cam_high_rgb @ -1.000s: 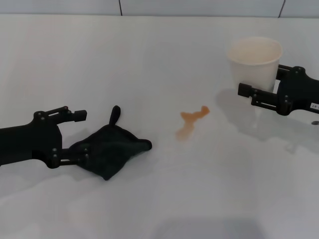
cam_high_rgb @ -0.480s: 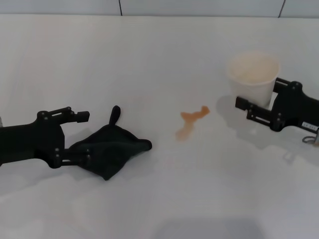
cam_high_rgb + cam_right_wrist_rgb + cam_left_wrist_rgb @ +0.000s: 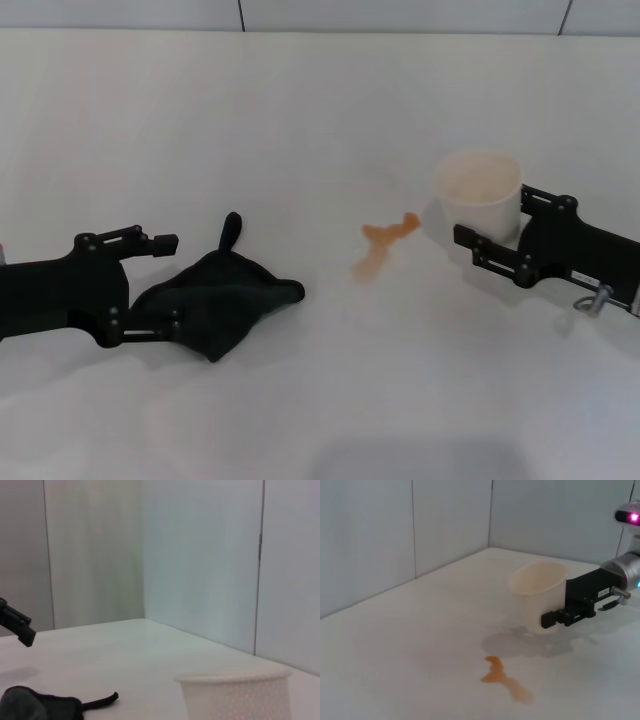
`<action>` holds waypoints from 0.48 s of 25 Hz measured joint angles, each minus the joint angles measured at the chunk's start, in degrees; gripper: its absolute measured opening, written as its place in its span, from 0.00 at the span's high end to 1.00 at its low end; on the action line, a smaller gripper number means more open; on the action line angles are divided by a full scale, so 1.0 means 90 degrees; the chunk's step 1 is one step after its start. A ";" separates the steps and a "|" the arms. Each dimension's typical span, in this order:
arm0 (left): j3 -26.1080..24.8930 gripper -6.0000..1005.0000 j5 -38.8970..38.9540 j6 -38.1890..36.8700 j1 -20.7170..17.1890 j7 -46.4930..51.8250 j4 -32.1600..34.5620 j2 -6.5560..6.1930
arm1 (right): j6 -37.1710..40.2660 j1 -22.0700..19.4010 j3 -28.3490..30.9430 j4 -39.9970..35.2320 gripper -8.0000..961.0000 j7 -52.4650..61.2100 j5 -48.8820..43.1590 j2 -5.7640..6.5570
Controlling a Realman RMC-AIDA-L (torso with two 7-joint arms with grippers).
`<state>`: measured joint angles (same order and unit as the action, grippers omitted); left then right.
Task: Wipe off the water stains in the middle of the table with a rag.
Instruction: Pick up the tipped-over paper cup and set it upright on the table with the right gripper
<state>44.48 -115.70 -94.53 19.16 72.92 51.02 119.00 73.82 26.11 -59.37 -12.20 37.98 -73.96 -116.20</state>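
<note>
The water stains (image 3: 383, 245) are a thin orange-brown smear in the middle of the white table (image 3: 300, 120); they also show in the left wrist view (image 3: 504, 678). The dark rag (image 3: 225, 300) lies on the table left of the smear, tail pointing away; the right wrist view shows it too (image 3: 35, 705). My left gripper (image 3: 172, 280) is open, its fingers on either side of the rag's left edge. My right gripper (image 3: 493, 213) is shut on a white paper cup (image 3: 480, 190), just right of the smear.
The cup (image 3: 539, 596) and my right gripper (image 3: 566, 614) appear beyond the smear in the left wrist view. The cup's rim (image 3: 232, 680) fills the right wrist view's lower corner. A tiled wall runs along the table's far edge.
My right gripper has carried the cup down. My left gripper has shifted slightly at the rag. The rag and smear have not moved.
</note>
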 joint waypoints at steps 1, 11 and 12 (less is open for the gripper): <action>0.0000 0.13 -0.0003 0.0002 -0.0002 -0.0011 -0.0001 0.0002 | -0.0026 0.0059 -0.0003 0.0114 0.36 -0.0087 0.0069 -0.0001; 0.0074 0.13 -0.0016 0.0070 -0.0010 -0.0055 -0.0006 0.0010 | -0.0363 0.0278 0.0038 0.0521 0.36 -0.0520 0.0248 0.0001; 0.0075 0.13 -0.0018 0.0071 -0.0013 -0.0055 -0.0006 0.0010 | -0.0371 0.0263 0.0033 0.0521 0.36 -0.0549 0.0248 0.0001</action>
<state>45.15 -115.86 -93.89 19.04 72.42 50.97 119.10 70.49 28.48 -59.07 -7.51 33.04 -71.73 -116.19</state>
